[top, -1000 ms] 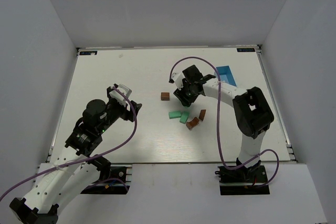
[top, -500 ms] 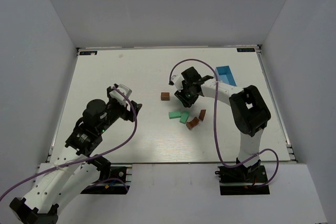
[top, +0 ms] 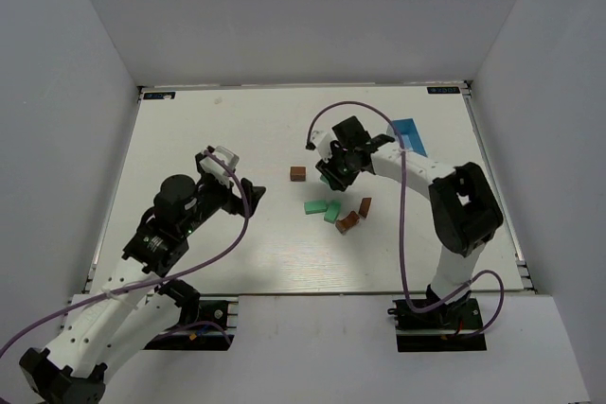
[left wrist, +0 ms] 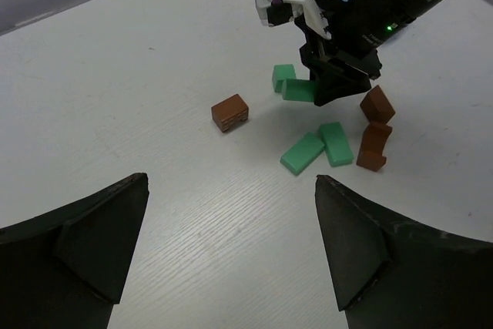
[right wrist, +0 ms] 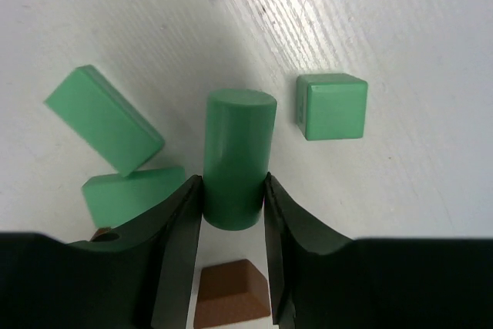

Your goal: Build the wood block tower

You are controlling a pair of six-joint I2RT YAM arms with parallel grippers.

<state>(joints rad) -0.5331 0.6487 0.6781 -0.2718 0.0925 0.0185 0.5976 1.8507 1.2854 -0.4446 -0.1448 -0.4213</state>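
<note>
Your right gripper [right wrist: 233, 194] was clamped on a green cylinder [right wrist: 237, 156]. Its two fingers [right wrist: 173, 252] pressed the round sides near one end, and the rest of the cylinder stuck out past the tips. I could not tell whether the cylinder touched the table [right wrist: 400, 28]. In the right wrist view a green cube [right wrist: 331, 105] sat just beside the cylinder at 2 o'clock, apart from it. A green rectangular block [right wrist: 104, 119] lay tilted at 10 o'clock, and a second green block [right wrist: 131, 196] lay at 8 o'clock, partly hidden behind one finger. A brown piece [right wrist: 231, 306] showed at 6 o'clock between the fingers. In the top view, with that gripper [top: 333, 175] as the centre of the dial, the brown cube [top: 297, 174] stood alone at 9 o'clock. The same two green blocks lay side by side between 6 and 7 o'clock. Two brown pieces [top: 355, 216] lay close together at 5 o'clock, and the blue box [top: 409, 132] sat at 2 o'clock near the table's far right. The loose wood blocks lay in a single layer on the white top. Your left gripper [left wrist: 229, 213] hung well apart at 8 o'clock, its jaws spread wide around bare table, its camera facing the cluster.
</note>
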